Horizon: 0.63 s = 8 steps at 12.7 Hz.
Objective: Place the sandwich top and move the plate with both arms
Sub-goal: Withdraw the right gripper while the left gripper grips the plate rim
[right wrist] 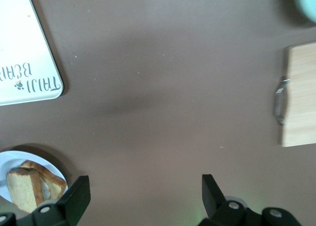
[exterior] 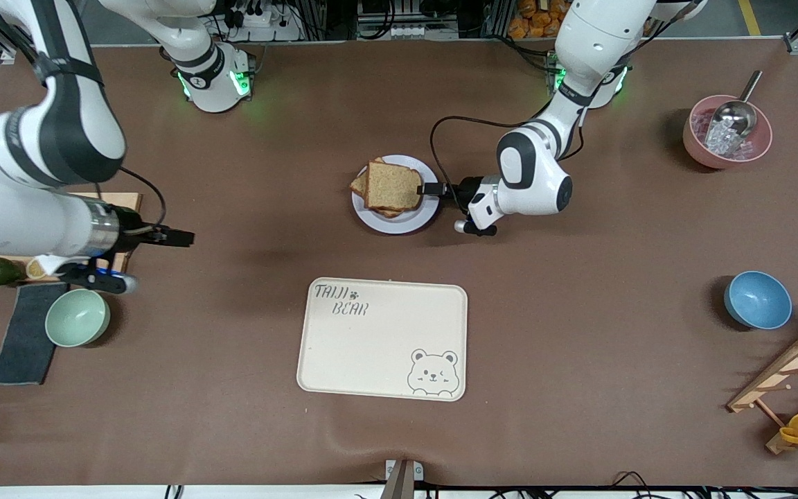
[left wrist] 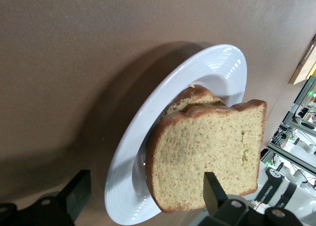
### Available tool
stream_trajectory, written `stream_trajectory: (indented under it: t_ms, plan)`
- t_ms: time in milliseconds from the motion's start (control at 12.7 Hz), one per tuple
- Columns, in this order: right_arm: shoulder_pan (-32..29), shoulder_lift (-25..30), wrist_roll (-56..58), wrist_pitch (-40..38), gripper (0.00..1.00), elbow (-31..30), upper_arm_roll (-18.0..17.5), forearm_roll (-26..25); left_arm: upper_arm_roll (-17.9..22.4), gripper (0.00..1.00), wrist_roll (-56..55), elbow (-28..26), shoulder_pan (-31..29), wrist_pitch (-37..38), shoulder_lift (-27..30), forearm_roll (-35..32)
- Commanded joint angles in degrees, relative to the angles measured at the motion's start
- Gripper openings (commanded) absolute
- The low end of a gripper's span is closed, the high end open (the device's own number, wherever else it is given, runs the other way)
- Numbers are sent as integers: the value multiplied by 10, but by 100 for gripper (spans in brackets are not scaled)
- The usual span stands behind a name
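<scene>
- Jaws of the left gripper (exterior: pixel 432 188) stand wide and hold nothing; the gripper sits low at the plate's edge on the side toward the left arm's end of the surface (exterior: pixel 579 360).
- In the left wrist view, one finger (left wrist: pixel 213 191) shows in front of the bread slice and the other is off to the side over bare surface.
- Jaws of the right gripper (exterior: pixel 181 238) also stand wide and empty; this gripper hangs above the surface between the plate and the wooden board (right wrist: pixel 300 95), toward the right arm's end, and the right arm is moving toward the board.
- Plate (exterior: pixel 413 215): it rests on the surface, farther from the front camera than the cream tray (exterior: pixel 382 346) with the bear drawing, and apart from it.
- Bread slice (exterior: pixel 392 186): it lies on top of the stack on the plate, over a second slice (exterior: pixel 359 184) whose corner sticks out toward the right arm's end.
- Pale green bowl (exterior: pixel 77 317): it stands under the right arm, well apart from the plate.
</scene>
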State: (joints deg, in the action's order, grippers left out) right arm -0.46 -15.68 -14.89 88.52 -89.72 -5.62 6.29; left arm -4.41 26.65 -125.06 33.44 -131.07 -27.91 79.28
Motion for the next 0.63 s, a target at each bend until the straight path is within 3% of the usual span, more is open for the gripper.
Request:
stream_trajectory:
  t_ms: [0,79,236,393,550]
  plan:
    - [33,9,100,-35,100,44,75,-7,0,100,9,-4,14,-23,-2,31]
    - [33,20,138,-40,100,46,86,-14,0,86,10,-4,22,-35,-2,33]
    - [24,60,153,-62,100,48,104,-15,1,39,10,-8,30,-53,-1,33]
    - [17,98,148,-89,100,46,104,-28,0,4,10,-16,51,-92,0,33]
    - [13,123,147,-110,100,44,101,-29,0,0,10,-16,54,-101,1,33]
